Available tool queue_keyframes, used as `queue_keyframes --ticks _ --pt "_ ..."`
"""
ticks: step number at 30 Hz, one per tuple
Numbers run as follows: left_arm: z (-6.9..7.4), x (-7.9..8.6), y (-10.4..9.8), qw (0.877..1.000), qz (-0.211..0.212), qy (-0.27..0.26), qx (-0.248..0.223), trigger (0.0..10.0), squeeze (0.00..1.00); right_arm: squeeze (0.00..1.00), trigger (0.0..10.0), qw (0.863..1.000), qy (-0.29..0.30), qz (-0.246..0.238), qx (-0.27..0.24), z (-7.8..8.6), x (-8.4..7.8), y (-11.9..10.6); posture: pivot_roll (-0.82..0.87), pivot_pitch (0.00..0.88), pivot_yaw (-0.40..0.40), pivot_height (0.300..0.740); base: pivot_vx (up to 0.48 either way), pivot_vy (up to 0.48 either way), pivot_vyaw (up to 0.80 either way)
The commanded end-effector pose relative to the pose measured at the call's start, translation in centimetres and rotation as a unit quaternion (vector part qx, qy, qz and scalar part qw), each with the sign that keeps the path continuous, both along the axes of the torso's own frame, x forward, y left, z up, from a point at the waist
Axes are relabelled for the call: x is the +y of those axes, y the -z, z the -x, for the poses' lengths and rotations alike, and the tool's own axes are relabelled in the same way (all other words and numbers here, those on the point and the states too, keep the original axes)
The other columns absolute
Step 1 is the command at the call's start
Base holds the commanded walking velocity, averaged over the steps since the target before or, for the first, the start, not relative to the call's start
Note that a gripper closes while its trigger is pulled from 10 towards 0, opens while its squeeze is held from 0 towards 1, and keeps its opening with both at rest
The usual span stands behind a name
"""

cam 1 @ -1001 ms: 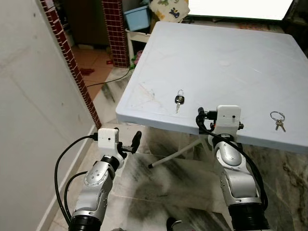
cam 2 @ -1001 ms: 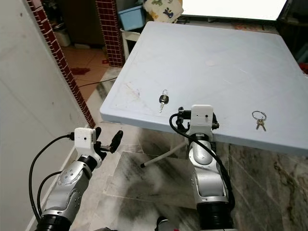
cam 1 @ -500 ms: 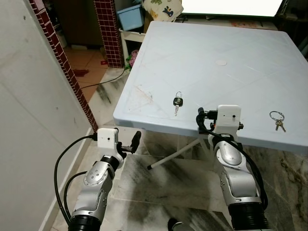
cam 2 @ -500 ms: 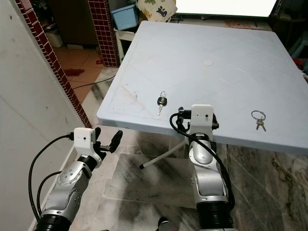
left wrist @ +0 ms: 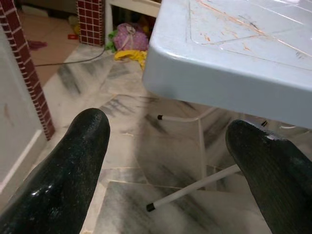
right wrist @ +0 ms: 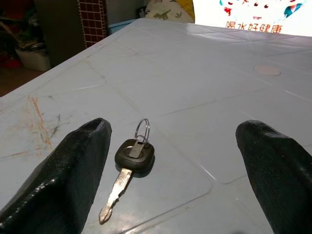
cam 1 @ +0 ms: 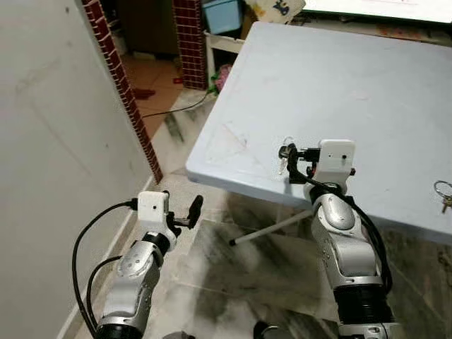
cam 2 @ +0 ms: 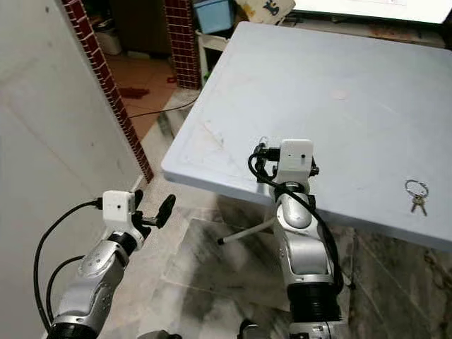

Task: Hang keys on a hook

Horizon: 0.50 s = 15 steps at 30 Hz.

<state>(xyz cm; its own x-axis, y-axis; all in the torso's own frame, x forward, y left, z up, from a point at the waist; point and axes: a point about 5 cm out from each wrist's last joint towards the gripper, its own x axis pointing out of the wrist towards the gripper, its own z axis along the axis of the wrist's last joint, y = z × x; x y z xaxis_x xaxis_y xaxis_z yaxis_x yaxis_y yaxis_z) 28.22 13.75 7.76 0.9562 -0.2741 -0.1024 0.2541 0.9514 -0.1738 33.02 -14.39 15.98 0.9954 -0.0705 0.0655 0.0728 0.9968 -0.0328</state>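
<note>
Keys: one black-headed key near the table's front edge, one ringed bunch toward its right edge. Right gripper wide open before the key, empty; left gripper open, empty.

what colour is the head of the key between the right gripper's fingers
Black, on the key, clearest in the right wrist view.

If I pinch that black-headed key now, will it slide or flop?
The black-headed key lies flat on the smooth table, so it will probably skid when nudged. Its small ring looks loose and may swing. The right gripper is open around it; likely light and rigid.
</note>
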Motion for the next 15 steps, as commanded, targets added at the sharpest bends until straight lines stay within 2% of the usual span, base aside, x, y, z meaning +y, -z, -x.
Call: queue_keyframes --ticks 1,8,10,11,15 --pt "0.4 0.9 -0.1 1.000 -0.006 -0.011 0.002 10.0 0.00 0.00 10.0 1.000 0.006 -0.001 0.007 -0.2 -0.1 0.1 0.00 0.215 0.063 0.740 0.000 0.000 0.00" --pt "1.5 2.7 -1.3 0.999 -0.014 -0.032 -0.022 10.0 0.00 0.00 10.0 1.000 0.017 0.003 0.020 -0.1 -0.3 0.8 0.03 0.223 0.070 0.740 0.000 0.000 0.00" --pt "2.2 3.3 -1.3 0.999 -0.016 -0.034 -0.023 10.0 0.00 0.00 10.0 1.000 0.019 -0.001 0.023 -0.1 -0.4 1.0 0.04 0.223 0.071 0.740 0.000 0.000 0.00" --pt "3.0 3.7 -0.9 0.999 -0.021 -0.036 -0.019 10.0 0.00 0.00 10.0 1.000 0.014 -0.006 0.024 -0.2 -0.3 1.0 0.04 0.224 0.072 0.740 0.000 0.000 0.00" --pt "4.2 3.9 -0.5 0.999 -0.028 -0.033 -0.011 10.0 0.00 0.00 10.0 1.000 -0.003 -0.001 0.020 -0.7 0.1 0.9 0.05 0.223 0.073 0.740 0.000 0.000 0.00"
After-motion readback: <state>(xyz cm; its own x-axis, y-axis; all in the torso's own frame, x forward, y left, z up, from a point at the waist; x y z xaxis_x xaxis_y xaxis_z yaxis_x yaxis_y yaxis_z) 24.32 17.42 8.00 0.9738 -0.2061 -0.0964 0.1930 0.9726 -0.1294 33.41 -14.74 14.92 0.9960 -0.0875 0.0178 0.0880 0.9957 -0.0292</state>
